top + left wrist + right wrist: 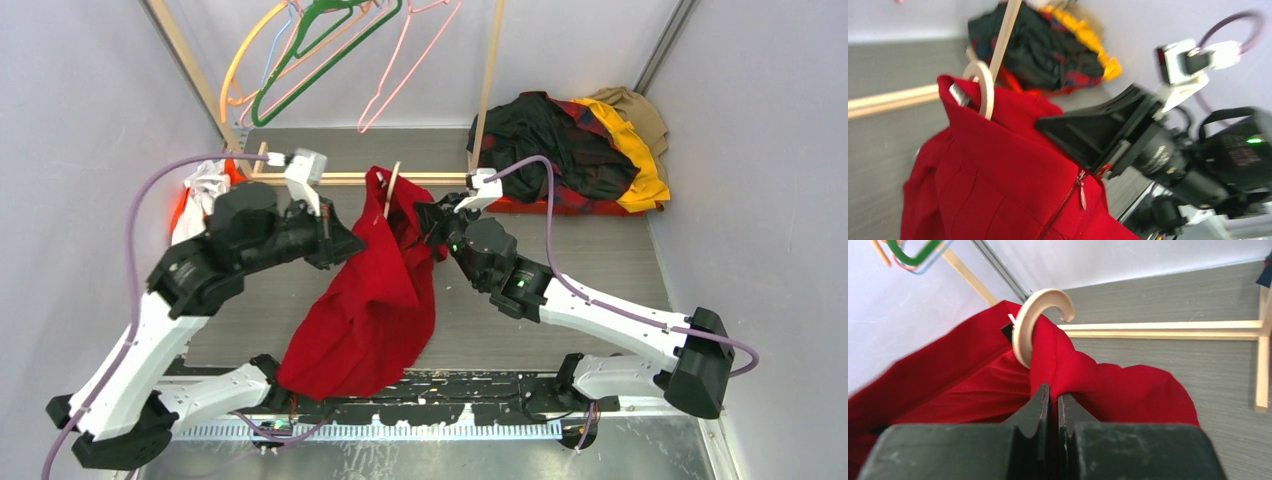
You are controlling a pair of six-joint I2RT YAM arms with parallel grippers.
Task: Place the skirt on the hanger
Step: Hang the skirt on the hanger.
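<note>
The bright-red skirt (370, 300) hangs off the table between my two arms, its hem trailing toward the near edge. The cream hanger (393, 188) pokes out at its top; the curved hook (1030, 320) is caught in the cloth at the waistband. My right gripper (1053, 392) is shut on a fold of the skirt (1088, 375) just below that hook. The left gripper (345, 240) presses into the skirt's left edge. Red fabric (998, 175) fills the left wrist view and hides the left fingers and whatever they pinch. The hook (985, 90) and the right gripper (1045, 127) also show there.
A pile of dark plaid, yellow and tan clothes (575, 150) lies at the back right. A wooden rack rail (340, 178) runs behind the skirt, with green (320, 50) and pink (410, 60) hangers above it. A white-and-orange cloth (200, 195) lies by the left wall.
</note>
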